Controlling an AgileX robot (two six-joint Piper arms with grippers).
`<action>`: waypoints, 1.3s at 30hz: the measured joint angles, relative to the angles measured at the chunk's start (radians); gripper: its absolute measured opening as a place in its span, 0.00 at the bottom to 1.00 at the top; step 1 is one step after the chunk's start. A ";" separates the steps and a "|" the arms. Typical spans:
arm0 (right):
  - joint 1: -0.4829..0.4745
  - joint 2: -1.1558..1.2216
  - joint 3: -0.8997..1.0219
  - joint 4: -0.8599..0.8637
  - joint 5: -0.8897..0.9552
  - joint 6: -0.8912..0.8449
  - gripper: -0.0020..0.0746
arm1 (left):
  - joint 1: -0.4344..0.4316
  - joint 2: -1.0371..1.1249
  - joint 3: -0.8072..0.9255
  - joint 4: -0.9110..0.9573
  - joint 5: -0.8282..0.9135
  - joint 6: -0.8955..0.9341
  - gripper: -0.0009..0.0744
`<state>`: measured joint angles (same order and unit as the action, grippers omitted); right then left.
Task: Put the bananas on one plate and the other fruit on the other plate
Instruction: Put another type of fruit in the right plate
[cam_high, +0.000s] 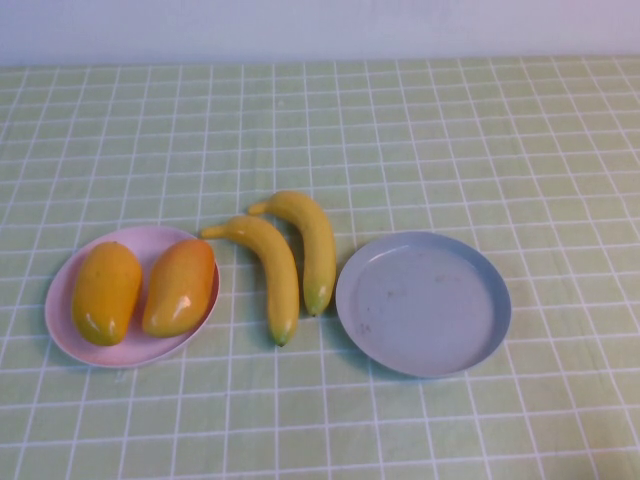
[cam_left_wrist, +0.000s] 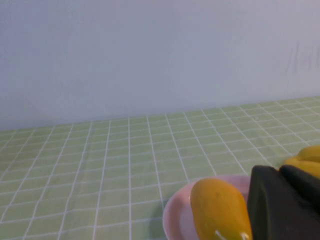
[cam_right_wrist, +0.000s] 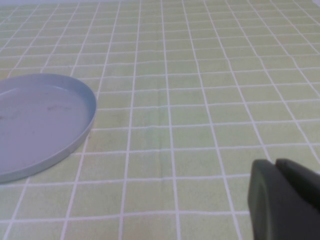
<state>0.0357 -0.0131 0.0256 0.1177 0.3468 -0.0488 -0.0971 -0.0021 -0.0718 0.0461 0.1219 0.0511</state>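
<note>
- Two plates nearest on the green checked surface (cam_high: 400, 120): pink plate (cam_high: 70, 335) left, grey-blue plate (cam_high: 423, 303) right.
- Two mango-like fruits, (cam_high: 105, 292) and (cam_high: 179, 286), lie side by side on the pink plate.
- Two bananas, (cam_high: 268, 272) and (cam_high: 313, 243), lie on the surface between the plates, touching neither.
- Left end effector (cam_left_wrist: 282, 205) near the pink plate; right end effector (cam_right_wrist: 282, 200) off the grey-blue plate's side. Both are shut and empty.

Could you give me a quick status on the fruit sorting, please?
Left gripper near pink plate, right gripper beside grey plate. Mangoes plated. Bananas on cloth between plates. Nothing blocking.
</note>
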 joint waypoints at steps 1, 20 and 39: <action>0.000 0.000 0.000 0.000 0.000 0.000 0.01 | 0.000 -0.005 0.008 0.000 0.005 -0.002 0.01; 0.000 0.000 0.000 0.000 0.000 0.000 0.01 | 0.000 -0.009 0.097 -0.002 0.253 -0.025 0.01; 0.000 0.000 0.000 0.000 0.000 0.000 0.01 | 0.000 -0.009 0.097 0.000 0.253 -0.025 0.01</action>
<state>0.0357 -0.0131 0.0256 0.1177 0.3468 -0.0488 -0.0971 -0.0115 0.0254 0.0457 0.3748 0.0260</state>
